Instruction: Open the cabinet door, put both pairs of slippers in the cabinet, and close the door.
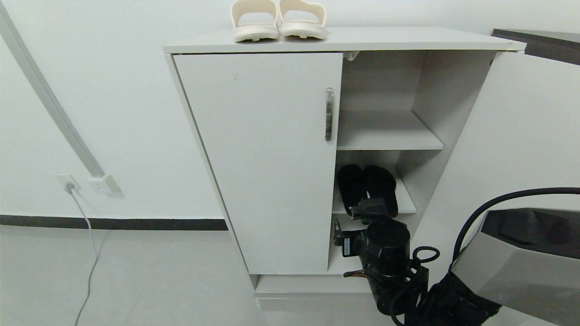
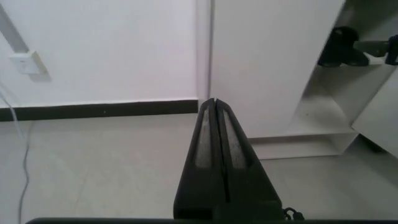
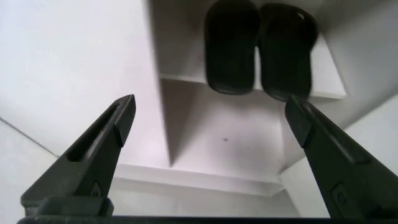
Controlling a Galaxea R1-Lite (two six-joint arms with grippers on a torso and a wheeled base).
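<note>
A home-like hallway: shoe cabinet (image 1: 258, 158), cream slippers (image 1: 256, 31), wall socket (image 1: 68, 183).

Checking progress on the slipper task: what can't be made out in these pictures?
- Cream slippers: head view, partly cut off by the top edge.
- Black slippers: head view, near ends hidden behind the right gripper.
- Cabinet, left half: head view, behind the closed left door.
</note>
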